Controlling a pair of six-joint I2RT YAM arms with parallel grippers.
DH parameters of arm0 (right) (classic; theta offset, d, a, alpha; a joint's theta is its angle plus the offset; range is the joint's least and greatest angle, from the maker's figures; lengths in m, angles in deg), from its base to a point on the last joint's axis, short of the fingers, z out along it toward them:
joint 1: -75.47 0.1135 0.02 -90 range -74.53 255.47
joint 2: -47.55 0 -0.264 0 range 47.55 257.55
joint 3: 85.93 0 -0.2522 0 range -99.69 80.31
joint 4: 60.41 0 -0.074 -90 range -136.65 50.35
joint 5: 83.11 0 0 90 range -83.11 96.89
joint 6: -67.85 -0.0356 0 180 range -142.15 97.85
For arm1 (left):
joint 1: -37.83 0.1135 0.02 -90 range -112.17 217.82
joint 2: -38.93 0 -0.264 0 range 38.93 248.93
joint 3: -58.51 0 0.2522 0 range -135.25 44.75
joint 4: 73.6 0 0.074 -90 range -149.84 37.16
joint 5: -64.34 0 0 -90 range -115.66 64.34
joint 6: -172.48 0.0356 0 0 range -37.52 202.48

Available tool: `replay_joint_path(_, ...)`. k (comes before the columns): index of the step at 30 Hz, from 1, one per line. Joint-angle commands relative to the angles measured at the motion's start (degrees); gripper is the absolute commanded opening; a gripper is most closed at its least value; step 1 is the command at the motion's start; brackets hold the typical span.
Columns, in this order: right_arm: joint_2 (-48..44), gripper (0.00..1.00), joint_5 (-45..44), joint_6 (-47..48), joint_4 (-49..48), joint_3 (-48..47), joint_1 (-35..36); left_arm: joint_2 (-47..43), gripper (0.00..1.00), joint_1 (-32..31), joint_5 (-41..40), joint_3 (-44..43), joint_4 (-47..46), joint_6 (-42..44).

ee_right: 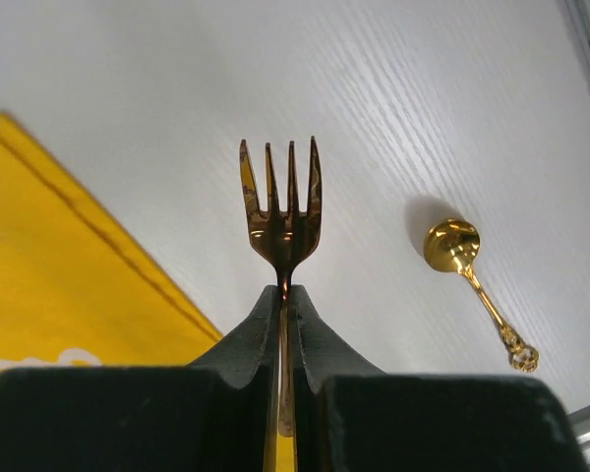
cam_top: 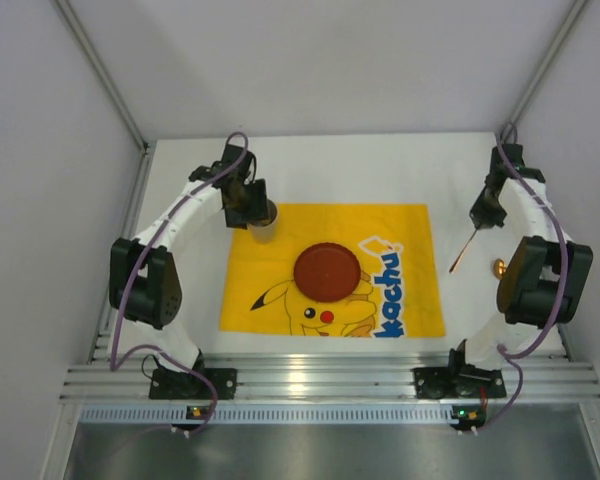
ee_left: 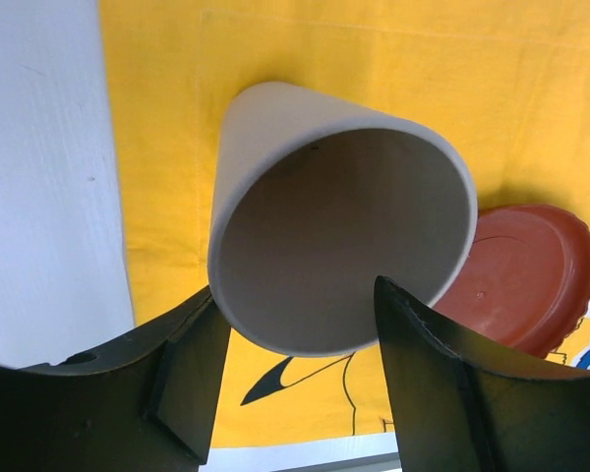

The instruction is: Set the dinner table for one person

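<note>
On the white dinner table (cam_top: 360, 165) lies a yellow Pikachu-print cloth (cam_top: 310, 225) with a round red plate (cam_top: 327, 271) at its middle. A beige cup (cam_top: 264, 228) stands on the cloth's far left corner. My left gripper (cam_top: 252, 212) hovers right over it. In the left wrist view its jaws (ee_left: 295, 290) stand apart in front of the cup's (ee_left: 275, 147) near rim, narrower than the rim. My right gripper (cam_top: 483, 222) is shut on the handle of a gold fork (cam_top: 462, 252), right of the cloth. The tines (ee_right: 280, 197) point away from the fingertips (ee_right: 285, 288).
A small gold spoon (cam_top: 499, 267) (ee_right: 452, 246) lies on the bare table right of the fork, near the right arm's elbow. The red plate (ee_left: 521, 275) sits nearer me than the cup, to its right. Grey walls enclose the table on three sides, and an aluminium rail runs along the near edge.
</note>
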Motion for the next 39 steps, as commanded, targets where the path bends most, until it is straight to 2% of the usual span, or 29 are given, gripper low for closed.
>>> replay_joint_path(1,1.63,0.00,-1.06,3.75,6.12,-7.41,5.21,-0.06,0.64,0.18,0.00,-3.17,1.18,-0.21)
replay_joint_path(4,2.43,0.00,3.50,4.72,7.88,-9.88,10.74,-0.50,0.64,0.18,0.53,-3.97,1.36,-1.09)
replay_joint_path(8,2.08,0.00,9.66,3.85,6.39,-8.40,20.92,-1.29,0.67,0.09,0.70,-4.58,1.71,-2.23)
replay_joint_path(12,2.25,0.00,14.67,1.22,1.84,-3.66,26.65,-3.56,0.75,0.09,-0.26,-4.06,2.24,-3.63)
replay_joint_path(14,2.69,0.00,15.02,0.68,0.77,-2.51,28.94,-4.45,0.76,0.09,-0.96,-3.53,2.24,-3.99)
replay_joint_path(20,4.98,0.00,15.47,0.94,-1.34,0.22,32.02,-7.70,0.76,0.09,-3.78,-1.86,3.64,-4.78)
replay_joint_path(30,6.30,0.01,13.71,1.21,-5.74,6.11,32.29,-9.55,0.73,0.09,-4.84,-2.56,5.22,-5.66)
replay_joint_path(32,6.04,0.09,12.92,1.47,-5.48,5.59,32.29,-9.20,0.73,0.00,-4.75,-3.09,5.40,-5.83)
replay_joint_path(33,5.69,0.22,12.57,1.65,-5.21,5.32,32.29,-9.11,0.73,-0.08,-4.57,-3.26,5.40,-5.83)
replay_joint_path(34,5.42,0.27,12.22,1.74,-4.95,4.89,32.29,-9.02,0.72,-0.17,-4.66,-3.53,5.49,-5.92)
replay_joint_path(36,4.37,0.37,11.25,2.35,-3.19,3.39,32.20,-8.50,0.72,-0.52,-4.75,-4.23,5.40,-5.92)
replay_joint_path(39,2.09,0.46,7.39,3.49,-0.47,1.29,31.50,-7.44,0.72,-0.96,-4.75,-5.02,5.31,-6.01)
